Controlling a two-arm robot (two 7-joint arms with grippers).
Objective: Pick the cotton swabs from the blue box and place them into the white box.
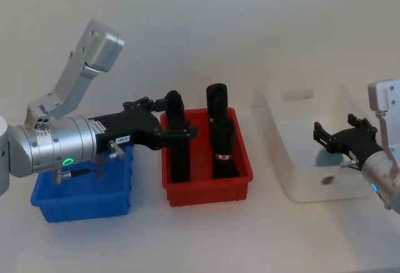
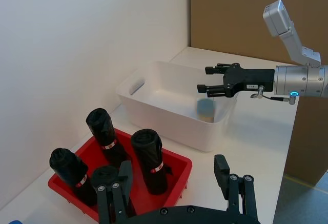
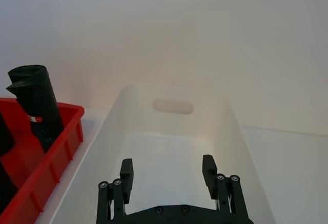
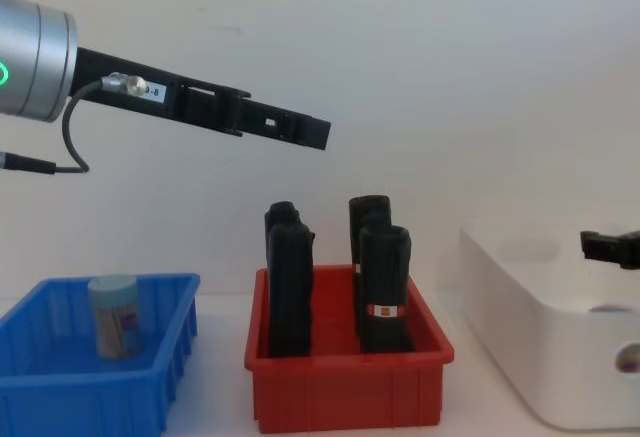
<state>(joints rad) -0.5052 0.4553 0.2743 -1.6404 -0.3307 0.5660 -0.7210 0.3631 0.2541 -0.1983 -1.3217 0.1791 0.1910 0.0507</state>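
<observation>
Pale tabletop — right gripper spread over white box, drop apparently done; spread left gripper must fetch cotton swabs from blue box.

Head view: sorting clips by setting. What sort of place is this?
Probably a robot test bench: plain white table and wall, a bright blue ribbed plastic bin, red plastic bin and large white plastic tub in a row, left gripper above the bins, right gripper over the tub.
</observation>
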